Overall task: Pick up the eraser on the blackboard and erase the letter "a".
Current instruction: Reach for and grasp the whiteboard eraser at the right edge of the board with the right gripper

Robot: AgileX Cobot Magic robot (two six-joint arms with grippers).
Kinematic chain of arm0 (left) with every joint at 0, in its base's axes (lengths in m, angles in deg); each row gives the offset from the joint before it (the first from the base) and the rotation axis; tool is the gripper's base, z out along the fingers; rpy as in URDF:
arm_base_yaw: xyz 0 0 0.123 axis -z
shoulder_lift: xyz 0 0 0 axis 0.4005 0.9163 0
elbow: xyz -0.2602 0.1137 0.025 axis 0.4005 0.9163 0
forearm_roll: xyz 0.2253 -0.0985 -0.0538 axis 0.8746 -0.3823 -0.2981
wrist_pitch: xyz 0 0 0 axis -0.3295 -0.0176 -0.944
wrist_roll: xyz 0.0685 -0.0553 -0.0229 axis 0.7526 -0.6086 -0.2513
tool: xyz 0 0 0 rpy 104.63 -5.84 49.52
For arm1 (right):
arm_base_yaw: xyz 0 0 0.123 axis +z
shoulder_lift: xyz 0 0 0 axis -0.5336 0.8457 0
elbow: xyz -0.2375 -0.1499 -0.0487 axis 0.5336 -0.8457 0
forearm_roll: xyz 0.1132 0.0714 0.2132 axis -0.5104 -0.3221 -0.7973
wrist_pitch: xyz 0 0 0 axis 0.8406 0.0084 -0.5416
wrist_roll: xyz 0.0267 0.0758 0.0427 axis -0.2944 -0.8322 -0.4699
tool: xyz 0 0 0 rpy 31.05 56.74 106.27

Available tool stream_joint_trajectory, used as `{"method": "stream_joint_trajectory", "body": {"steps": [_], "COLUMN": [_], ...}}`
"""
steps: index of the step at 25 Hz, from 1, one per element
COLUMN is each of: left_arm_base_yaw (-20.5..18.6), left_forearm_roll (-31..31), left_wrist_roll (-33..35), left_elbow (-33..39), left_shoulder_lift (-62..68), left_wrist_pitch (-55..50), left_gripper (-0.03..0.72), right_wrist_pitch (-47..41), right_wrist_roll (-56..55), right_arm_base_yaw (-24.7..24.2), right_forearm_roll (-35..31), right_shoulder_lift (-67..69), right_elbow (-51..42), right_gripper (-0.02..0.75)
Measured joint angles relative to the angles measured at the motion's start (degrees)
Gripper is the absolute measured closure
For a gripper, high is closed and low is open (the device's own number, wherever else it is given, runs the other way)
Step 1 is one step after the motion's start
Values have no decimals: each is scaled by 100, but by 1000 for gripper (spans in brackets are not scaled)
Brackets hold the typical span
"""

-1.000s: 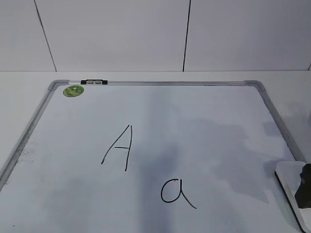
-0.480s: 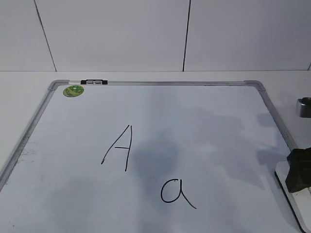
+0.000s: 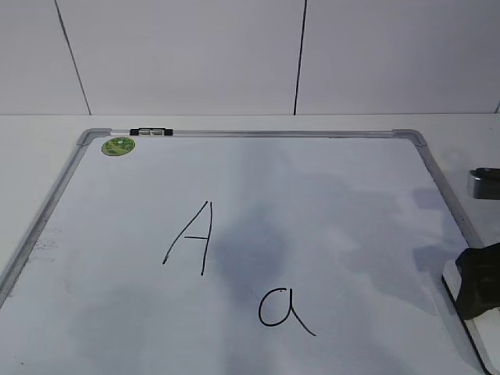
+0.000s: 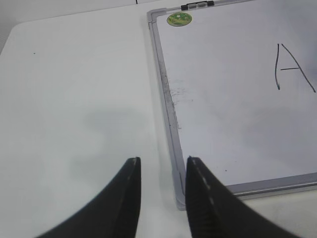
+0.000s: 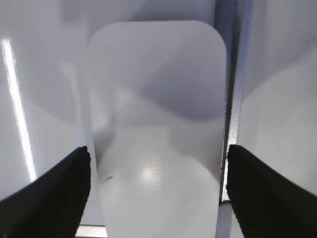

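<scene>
We pick up eraser [image 5: 156, 129]: lies at near right edge of blackboard [image 3: 328, 203]. Right gripper [image 5: 156, 193] spread wide, straddling it, not gripping. We centre fingers, lower, close squarely. Left gripper [image 4: 163, 191] parted, empty. Letter "a" [image 3: 285, 310] intact.

White table [image 4: 74, 89]; tiled wall [image 3: 195, 55]

The right gripper [image 5: 156, 188] had its jaws spread either side of the eraser [image 5: 156, 124], gaps showing; the blackboard [image 5: 233, 99] frame ran beside it.
</scene>
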Motion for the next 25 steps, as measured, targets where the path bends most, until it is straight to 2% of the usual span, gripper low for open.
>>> {"method": "stream_joint_trajectory", "body": {"steps": [25], "left_arm_base_yaw": [0], "left_forearm_roll": [0], "left_wrist_roll": [0], "left_elbow": [0], "left_shoulder_lift": [0], "left_wrist_pitch": [0], "left_gripper": [454], "right_wrist_pitch": [-10], "right_wrist_roll": [-4], "right_arm_base_yaw": [0], "right_forearm_roll": [0], "right_shoulder_lift": [390], "right_elbow": [0], "right_gripper": [87]}}
